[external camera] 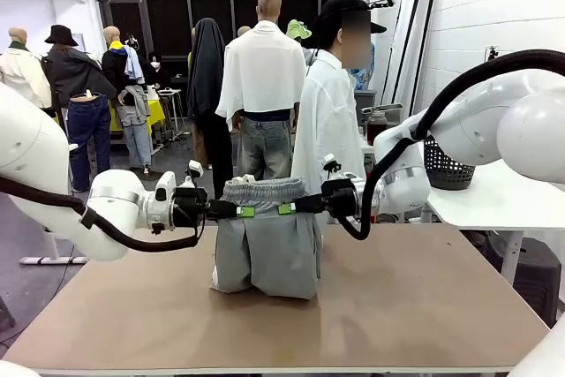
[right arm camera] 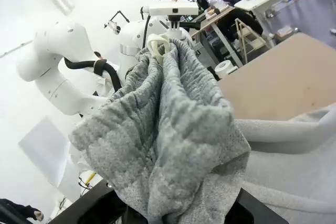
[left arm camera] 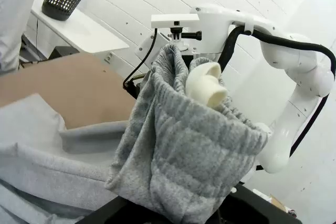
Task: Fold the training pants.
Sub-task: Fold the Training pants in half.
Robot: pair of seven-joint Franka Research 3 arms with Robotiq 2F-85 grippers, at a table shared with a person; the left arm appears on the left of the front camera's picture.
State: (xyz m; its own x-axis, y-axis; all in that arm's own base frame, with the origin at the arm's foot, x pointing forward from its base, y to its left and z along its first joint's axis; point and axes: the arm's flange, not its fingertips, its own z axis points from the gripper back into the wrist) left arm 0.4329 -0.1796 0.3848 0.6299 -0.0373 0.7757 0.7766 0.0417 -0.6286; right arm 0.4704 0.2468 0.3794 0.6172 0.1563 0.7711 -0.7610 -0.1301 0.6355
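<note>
From the front I see the training pants [external camera: 267,245] held up over the desk [external camera: 397,306], legs resting on it. My left hand [external camera: 240,211] pinches the waistband's left end, my right hand [external camera: 287,209] its right end. In the left wrist view the waistband [left arm camera: 189,150] bunches between my fingers. The right wrist view shows the same cloth [right arm camera: 168,145] clamped.

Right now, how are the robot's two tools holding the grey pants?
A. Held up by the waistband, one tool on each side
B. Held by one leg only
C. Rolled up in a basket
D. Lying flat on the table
A: the left tool and right tool each pinch an end of the training pants at the waistband, with the legs hanging to the table.
</note>
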